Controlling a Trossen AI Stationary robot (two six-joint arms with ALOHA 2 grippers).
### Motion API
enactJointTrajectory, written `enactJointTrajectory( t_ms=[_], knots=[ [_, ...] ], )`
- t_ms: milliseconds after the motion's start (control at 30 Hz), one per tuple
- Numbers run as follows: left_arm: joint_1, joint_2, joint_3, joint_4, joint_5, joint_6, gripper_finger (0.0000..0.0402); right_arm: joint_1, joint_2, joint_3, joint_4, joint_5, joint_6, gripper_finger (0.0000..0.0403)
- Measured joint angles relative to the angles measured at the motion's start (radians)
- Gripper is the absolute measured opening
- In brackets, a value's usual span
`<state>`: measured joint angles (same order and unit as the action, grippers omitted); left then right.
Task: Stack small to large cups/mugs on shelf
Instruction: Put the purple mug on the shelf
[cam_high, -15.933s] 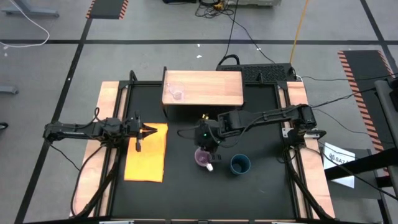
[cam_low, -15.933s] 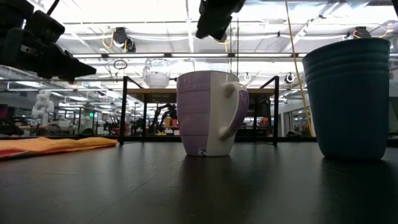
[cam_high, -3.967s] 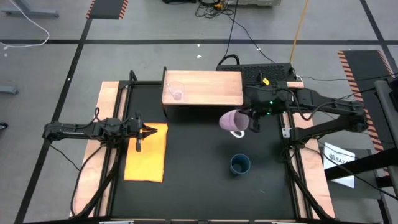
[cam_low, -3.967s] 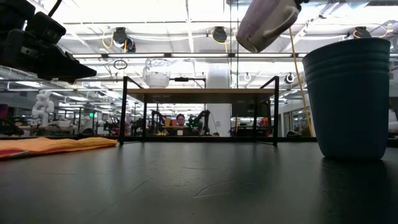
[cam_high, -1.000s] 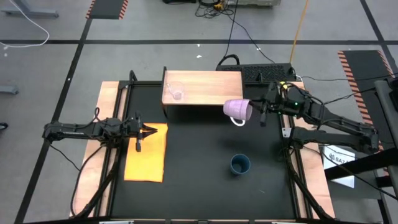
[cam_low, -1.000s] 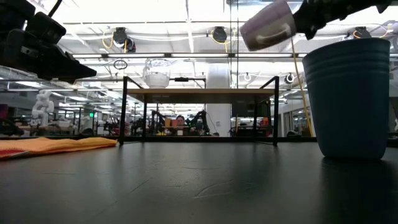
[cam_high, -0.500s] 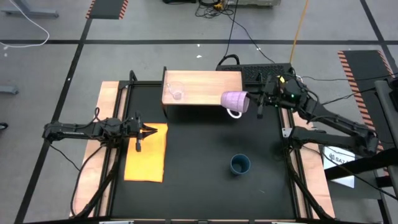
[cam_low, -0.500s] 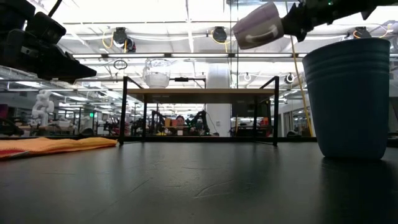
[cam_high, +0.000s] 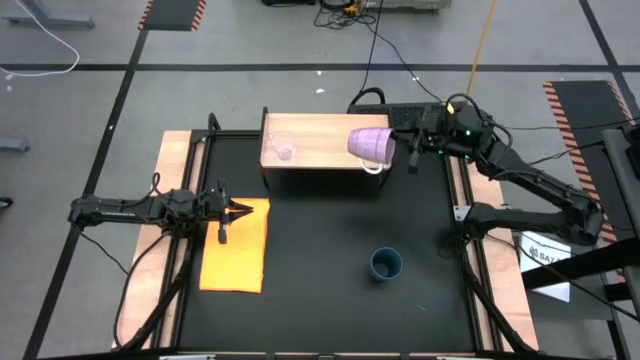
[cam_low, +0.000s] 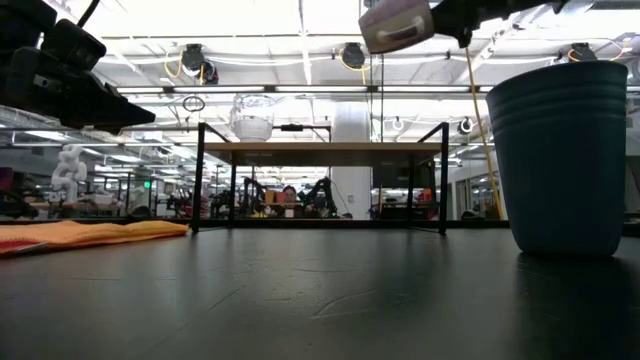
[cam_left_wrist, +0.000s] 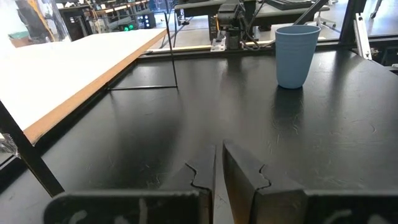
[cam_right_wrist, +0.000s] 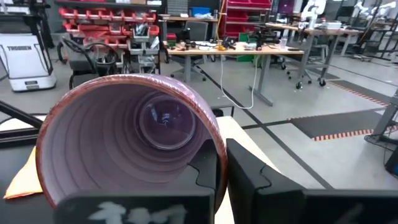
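Purple mug (cam_high: 370, 144) hanging in the air on its side, over the right end of the shelf (cam_high: 320, 141), not touching the board. Being gripped by the right tool (cam_high: 410, 147), fingers pinched shut on the rim, one inside the mug and one outside. Mouth pointing toward the right tool, bottom pointing toward the tiny glass cup (cam_high: 283, 147). Handle showing as a pale loop under the mug in the high view, partly hidden.

Mug being cut off at the top edge of the low view (cam_low: 397, 24), with only its lower part showing. Filling much of the left half of the right wrist view (cam_right_wrist: 127, 140), so hiding much of the shelf below.

Glass cup standing on the left part of the shelf, faint and hard to make out from above, well apart from the mug.

Teal cup (cam_high: 386, 263) standing on the dark surface (cam_high: 320, 300), well apart from both tools.

Left tool (cam_high: 228, 211) waiting above the orange mat (cam_high: 235, 262), fingers nearly together, holding nothing.
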<state>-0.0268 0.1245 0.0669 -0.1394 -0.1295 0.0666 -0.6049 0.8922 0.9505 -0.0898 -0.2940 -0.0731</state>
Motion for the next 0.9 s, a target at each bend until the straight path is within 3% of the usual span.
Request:
enactJointTrajectory(
  t_ms=[267,900],
  knots=[
    [0.0,0.0,0.0,0.0,0.0,0.0,0.0033,-0.047,0.118,0.104,-0.024,-0.051,0.0,0.0005],
    [0.0,0.0,0.0,0.0,0.0,0.0,0.0033,-0.122,0.404,0.484,-0.298,-0.103,-0.034,0.0005]
  ],
)
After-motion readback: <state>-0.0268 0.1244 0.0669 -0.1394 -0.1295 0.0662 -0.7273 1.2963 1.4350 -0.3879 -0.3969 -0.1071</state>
